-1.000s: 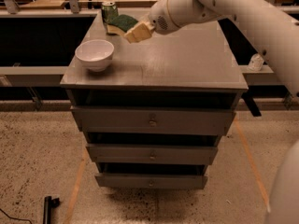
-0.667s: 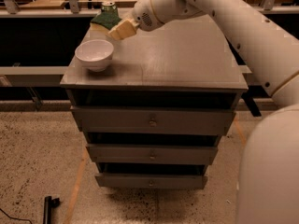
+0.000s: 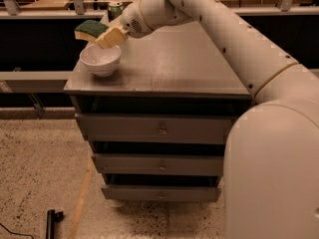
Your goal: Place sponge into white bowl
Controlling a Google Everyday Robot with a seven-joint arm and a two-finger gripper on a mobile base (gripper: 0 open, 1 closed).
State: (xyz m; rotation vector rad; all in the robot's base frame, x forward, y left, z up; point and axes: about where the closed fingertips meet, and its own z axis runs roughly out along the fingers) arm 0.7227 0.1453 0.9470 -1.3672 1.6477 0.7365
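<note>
Sponge (image 3: 90,29) held over white bowl (image 3: 100,59).
Gripper (image 3: 105,36) clamps the sponge just above the bowl's far rim. The sponge is off-centre, so a release here risks it catching the rim and tumbling onto the cabinet top (image 3: 169,63).

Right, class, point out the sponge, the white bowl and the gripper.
sponge (image 3: 89,29): camera view, on its dark green top.
white bowl (image 3: 102,66): camera view, on its outer wall.
gripper (image 3: 106,38): camera view, between its fingertips, shut on the sponge just above the bowl.
</note>
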